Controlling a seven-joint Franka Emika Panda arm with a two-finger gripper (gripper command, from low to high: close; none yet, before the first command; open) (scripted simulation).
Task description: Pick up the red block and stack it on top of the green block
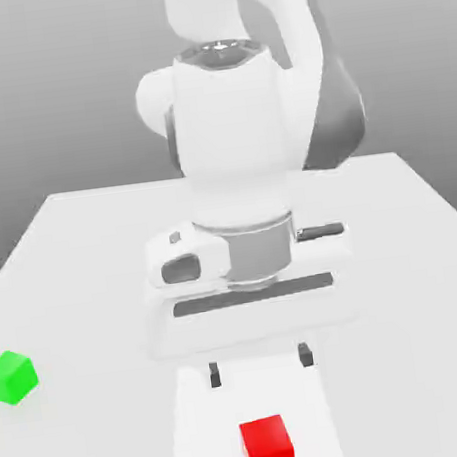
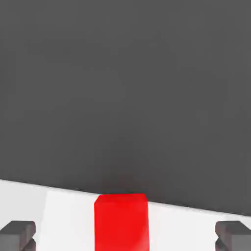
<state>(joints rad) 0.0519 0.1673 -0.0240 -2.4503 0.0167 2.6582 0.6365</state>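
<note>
Red block: nearest to you in the exterior view, the red block [image 1: 268, 448] sits on the white surface [image 1: 415, 240] close to the front edge, a little to the exterior view's right of centre. Nothing touches it.
Claw: your claw [image 1: 259, 364] hangs just behind the red block, pointing down, its two short dark fingertips [image 1: 214, 374] clear of the surface and of the cube. The jaws stand spread as wide as they go, wider than the cube, and they hold nothing.
Claw to block: in the exterior view the block lies in front of the gap between the fingertips, not between them.
Green block: look to the exterior view's left and you find the green block [image 1: 11, 377] resting on the surface near its left edge, well apart from the red block and from the claw.
Arm: behind the claw, the white hand and wrist of the Panda arm [image 1: 234, 121] rise over the middle of the surface, hiding much of its far part.
Hand view adds: here you see the red block [image 2: 121, 221] from close up, centred between the two grey fingertips [image 2: 17, 234], which sit far out on either side with bare surface [image 2: 68, 220] between each and the cube. Beyond the surface edge is plain dark grey ground.
Exterior view adds: it gives you the green block, the arm, and how high the claw hangs.
</note>
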